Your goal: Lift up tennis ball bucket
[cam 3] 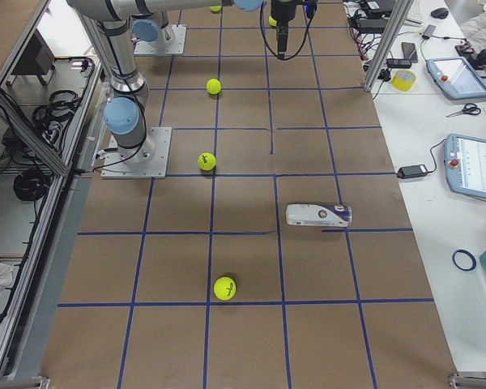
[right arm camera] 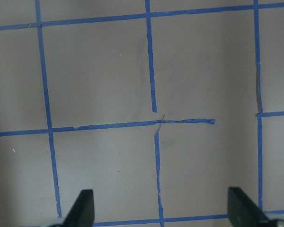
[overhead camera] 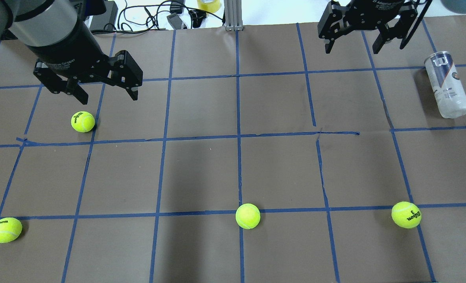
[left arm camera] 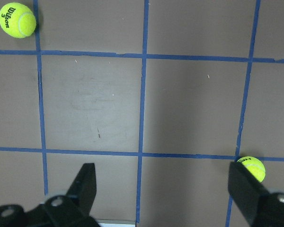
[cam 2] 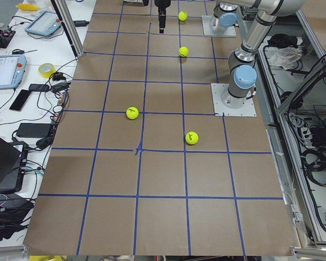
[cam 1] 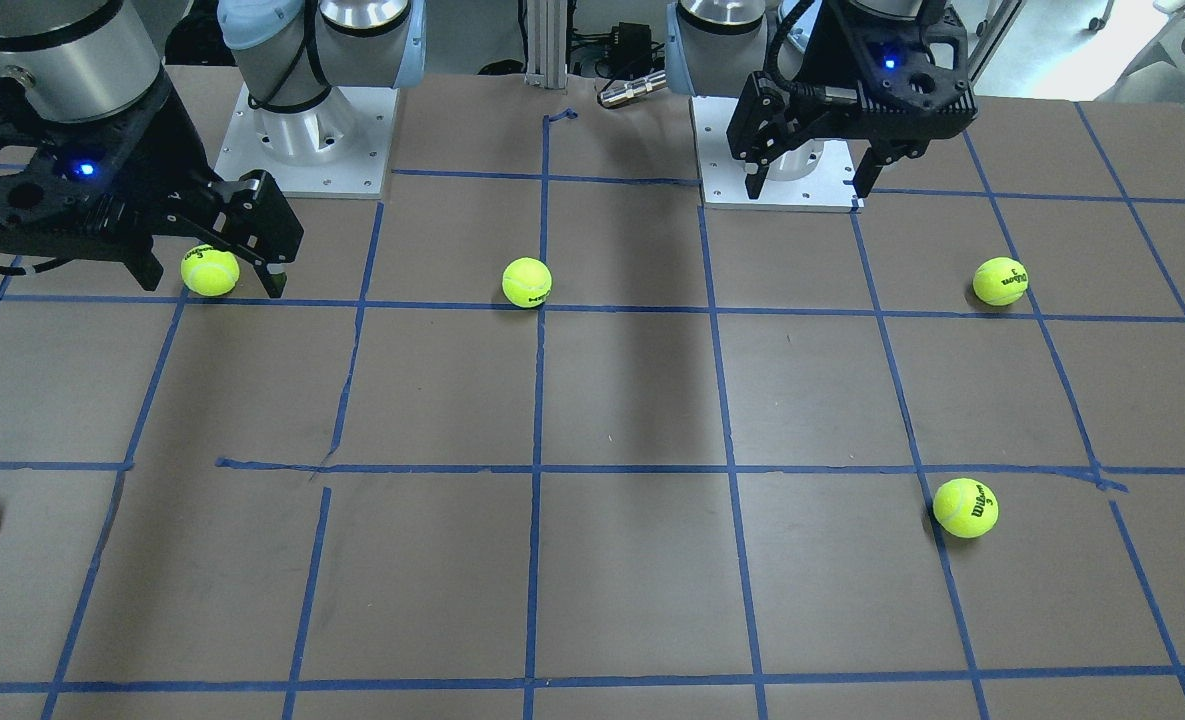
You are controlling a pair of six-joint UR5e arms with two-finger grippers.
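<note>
Coverage of the tennis ball bucket [overhead camera: 447, 84] was thin: only the overhead and right-side views caught it, and it showed in neither wrist view nor in the front-facing and left-side views. The right tool [overhead camera: 352, 50] was cropped by the top edge of the overhead view. From the front-facing camera its fingers lined up with one ball, so the gap between them was hard to judge there. The bucket lay on its side on the bench [overhead camera: 201, 173], close to the right-hand edge. Its dark-banded, silvery-rimmed end pointed away from the robot and its clear end toward it. In the overhead view it sat to the right of the right tool and lower in the frame, apart from it with bare bench between. The left tool [overhead camera: 109, 99] was well apart, over the other half. Both tools hung above the bench with fingers spread wide and nothing between them, as each wrist view also showed. A white "W" stood on the bucket's dark band; the smaller print on its white label was too fine to read. "Wilson 3" was legible on several of the five tennis balls [overhead camera: 247, 215] scattered over the blue tape [overhead camera: 237, 118] grid, and "Adaptive Gripper" was partly legible on the tool bodies.
</note>
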